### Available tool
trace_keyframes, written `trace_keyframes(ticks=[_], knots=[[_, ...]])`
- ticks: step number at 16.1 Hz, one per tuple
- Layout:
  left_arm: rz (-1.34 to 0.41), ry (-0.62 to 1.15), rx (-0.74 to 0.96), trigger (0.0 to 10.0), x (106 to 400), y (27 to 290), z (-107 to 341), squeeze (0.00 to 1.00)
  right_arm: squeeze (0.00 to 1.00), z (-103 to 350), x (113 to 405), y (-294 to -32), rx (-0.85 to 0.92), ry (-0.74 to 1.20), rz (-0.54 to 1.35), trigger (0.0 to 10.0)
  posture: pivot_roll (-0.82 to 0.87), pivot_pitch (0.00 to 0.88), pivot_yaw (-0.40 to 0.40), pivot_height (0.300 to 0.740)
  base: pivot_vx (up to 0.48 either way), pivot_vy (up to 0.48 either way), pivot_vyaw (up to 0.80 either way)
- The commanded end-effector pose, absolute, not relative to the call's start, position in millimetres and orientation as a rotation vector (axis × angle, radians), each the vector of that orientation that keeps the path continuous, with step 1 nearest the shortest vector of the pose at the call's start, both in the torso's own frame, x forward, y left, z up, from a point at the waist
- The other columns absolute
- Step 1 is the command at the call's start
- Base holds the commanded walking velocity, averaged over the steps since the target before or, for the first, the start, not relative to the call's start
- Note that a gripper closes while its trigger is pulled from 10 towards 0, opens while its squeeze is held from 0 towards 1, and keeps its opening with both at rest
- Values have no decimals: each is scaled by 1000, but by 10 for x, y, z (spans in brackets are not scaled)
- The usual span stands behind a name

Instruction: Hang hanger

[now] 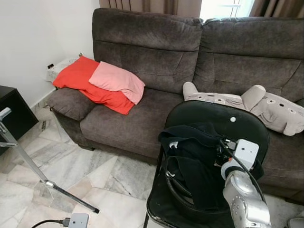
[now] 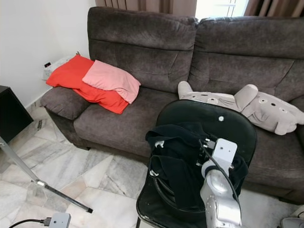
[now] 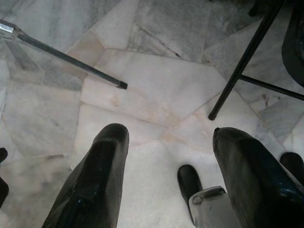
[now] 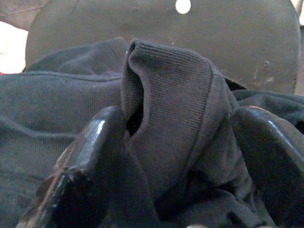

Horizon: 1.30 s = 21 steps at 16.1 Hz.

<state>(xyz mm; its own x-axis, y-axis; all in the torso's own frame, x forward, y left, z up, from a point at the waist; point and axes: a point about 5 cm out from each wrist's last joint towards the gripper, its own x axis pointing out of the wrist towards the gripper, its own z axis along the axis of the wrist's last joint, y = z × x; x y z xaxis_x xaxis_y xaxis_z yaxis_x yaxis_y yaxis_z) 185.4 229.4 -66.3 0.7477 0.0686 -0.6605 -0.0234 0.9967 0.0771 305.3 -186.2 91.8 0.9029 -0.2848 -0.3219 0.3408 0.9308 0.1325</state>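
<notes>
In the lower right of the head views a black chair (image 1: pixel 237 124) stood in front of a dark grey sofa (image 1: pixel 156 57), and a black garment (image 1: pixel 194 156) lay heaped on its seat, its long run falling from the chair back down toward the front edge of the seat. A dark curved band, possibly the hanger (image 1: pixel 176 190), looped under the cloth near the seat's front; its direction could not be told for sure. The right gripper (image 4: pixel 175 156) reached into the heap from the lower right, and in its wrist view a ribbed fold of the garment stood between its two black fingers (image 4: pixel 85 161), which sat apart with cloth between them; whether they pinched it could not be told. The left gripper (image 3: pixel 171 175) hung low over the marble floor (image 3: pixel 156 95), fingers spread wide with nothing between. On the sofa, upper left of the frame, a red pillow (image 1: pixel 85 80) lay under a pink pillow (image 1: pixel 116 80); at right lay a grey plush toy (image 1: pixel 256 105). A metal stand leg (image 1: pixel 28 164) crossed the lower left.
</notes>
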Motion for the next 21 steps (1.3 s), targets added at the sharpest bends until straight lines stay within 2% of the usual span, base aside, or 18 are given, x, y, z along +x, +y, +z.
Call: trace_keyframes(ticks=[1, 8, 17, 21], knots=[[49, 728, 81, 10000, 1818, 2338, -665, 0, 0, 930, 3077, -1865, 196, 299, -331, 10000, -130, 98, 51, 740, 0, 0, 0], [46, 728, 96, 10000, 1815, 2354, -661, 0, 0, 972, 3096, -2025, 187, 270, -422, 10000, -129, 112, 58, 740, 0, 0, 0], [33, 735, 110, 10000, 1817, 2342, -665, 0, 0, 947, 2951, -1946, 209, 286, -483, 10000, -136, 115, 60, 740, 0, 0, 0], [29, 737, 107, 10000, 1825, 2328, -666, 0, 0, 1009, 3023, -2042, 201, 267, -499, 10000, -133, 111, 60, 740, 0, 0, 0]])
